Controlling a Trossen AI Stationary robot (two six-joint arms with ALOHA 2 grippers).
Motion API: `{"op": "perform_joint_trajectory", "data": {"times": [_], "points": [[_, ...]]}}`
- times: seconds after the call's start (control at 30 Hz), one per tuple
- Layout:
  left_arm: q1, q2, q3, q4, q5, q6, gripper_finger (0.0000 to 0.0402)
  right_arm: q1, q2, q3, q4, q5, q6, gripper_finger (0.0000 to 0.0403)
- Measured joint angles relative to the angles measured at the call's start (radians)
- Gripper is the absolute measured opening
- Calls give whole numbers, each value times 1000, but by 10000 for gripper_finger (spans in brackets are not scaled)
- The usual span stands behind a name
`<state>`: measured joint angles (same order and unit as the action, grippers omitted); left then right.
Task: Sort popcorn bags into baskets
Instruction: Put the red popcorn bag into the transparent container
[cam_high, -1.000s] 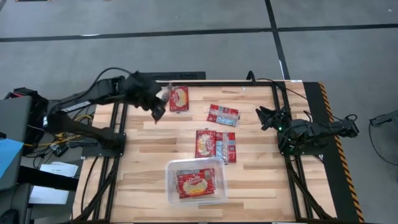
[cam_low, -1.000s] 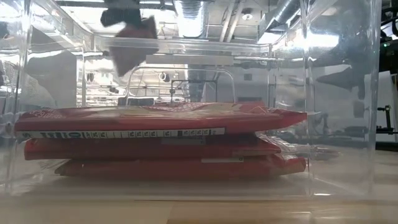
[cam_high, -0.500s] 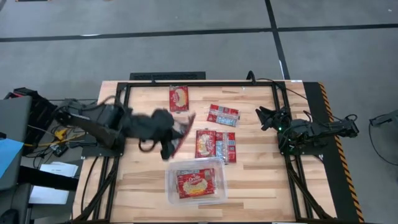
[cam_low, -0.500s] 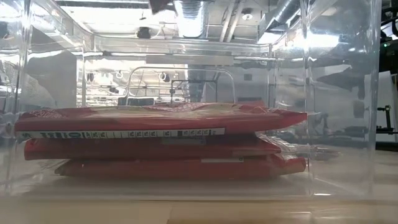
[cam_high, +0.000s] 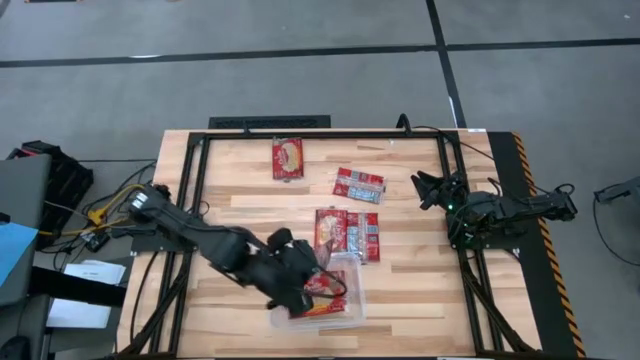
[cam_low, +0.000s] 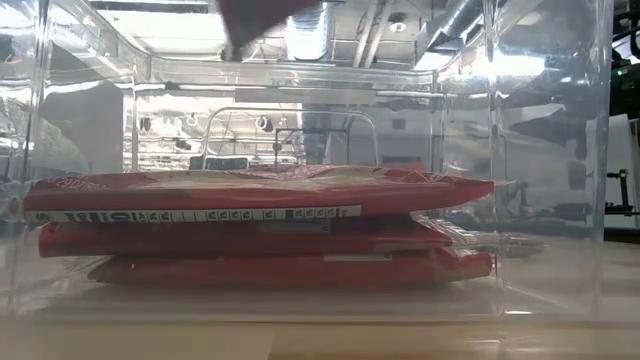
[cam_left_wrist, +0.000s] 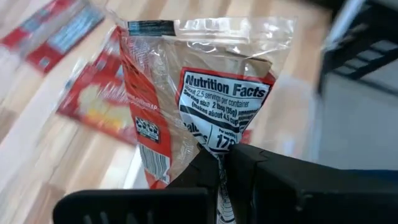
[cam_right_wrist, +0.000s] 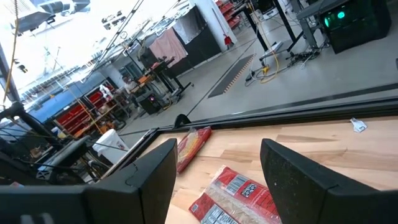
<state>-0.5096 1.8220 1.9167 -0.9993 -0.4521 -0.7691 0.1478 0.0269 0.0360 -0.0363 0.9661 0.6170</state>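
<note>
Held popcorn bag (cam_left_wrist: 205, 118): red packet with clear film end and a "Nutrition Facts" panel, pinched at its lower edge between the left gripper's (cam_left_wrist: 219, 167) two dark fingers, which are closed tight on it. From above, the left gripper (cam_high: 300, 278) sits over the far-left part of the clear basket (cam_high: 352, 300), arm and bag covering much of the basket's contents. Only a red strip of the stacked bags (cam_high: 322, 305) shows there.

Low view, through the basket wall (cam_low: 540, 150): three flat red bags stacked (cam_low: 270, 225) on the basket floor. A blurred red shape at the top edge, cut off, is likely the held bag; cannot confirm.

Beyond the basket, away from the camera edge: a pair of bags (cam_high: 347, 232) lying side by side just beside its far rim, one bag (cam_high: 358, 185) farther, one bag (cam_high: 287, 158) farthest.

Right gripper (cam_high: 428, 187) is well apart from the basket, at the table's right side, fingers spread wide, nothing between them.
</note>
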Motion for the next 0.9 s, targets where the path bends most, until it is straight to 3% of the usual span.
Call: {"op": "perform_joint_trajectory", "data": {"times": [0.3,0.77,0.9], "points": [[28,129,1,-50,149,24,0,3,0,0,0,0,-39,255],[66,226,1,-64,201,78,0,2,0,0,0,1,-42,255],[78,226,1,-57,208,106,26,2,0,0,0,0,-42,255]]}}
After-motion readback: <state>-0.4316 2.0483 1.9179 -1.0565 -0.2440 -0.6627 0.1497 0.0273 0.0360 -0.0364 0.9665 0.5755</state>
